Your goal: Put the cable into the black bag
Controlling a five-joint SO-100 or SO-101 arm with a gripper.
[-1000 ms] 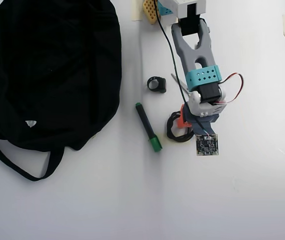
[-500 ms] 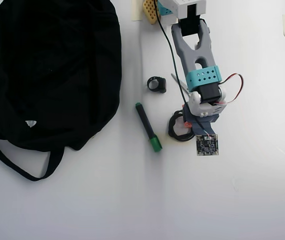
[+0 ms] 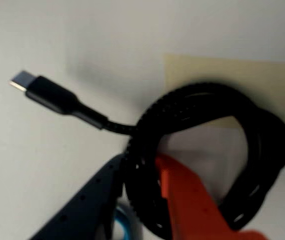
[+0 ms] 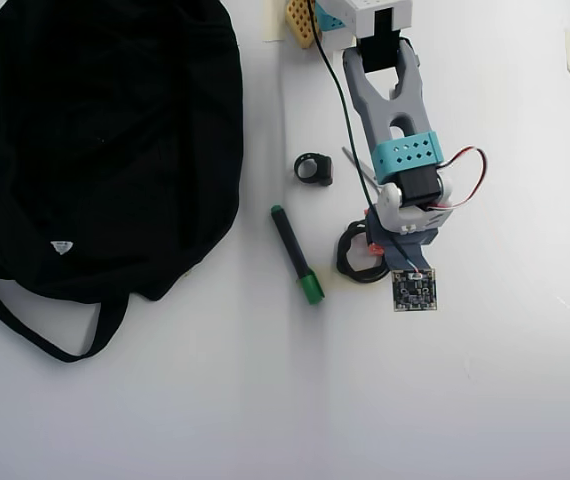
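Your thin black braided cable (image 3: 202, 150), coiled in a small loop with its plug tip pointing away, lay on the white bench (image 4: 485, 400) over a patch of beige tape. The end effector (image 3: 142, 170) pinched one side of that coil between its orange finger (image 3: 187, 200) and dark blue finger. Beyond it lay the green-capped black marker (image 4: 296, 254), the small black ring-shaped object (image 4: 314, 168) and, well apart at the overhead view's left, the large black fabric bag (image 4: 95, 140).

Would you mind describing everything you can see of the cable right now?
The cable is a thin black cord with a braided-looking sheath, wound into a small loop of several turns. A short free end runs to the upper left in the wrist view and ends in a black plug with a small metal tip. The gripper is closed around one side of the coil, dark finger outside, orange finger inside. It lies over a yellowish tape patch on the white table, right of the marker in the overhead view.
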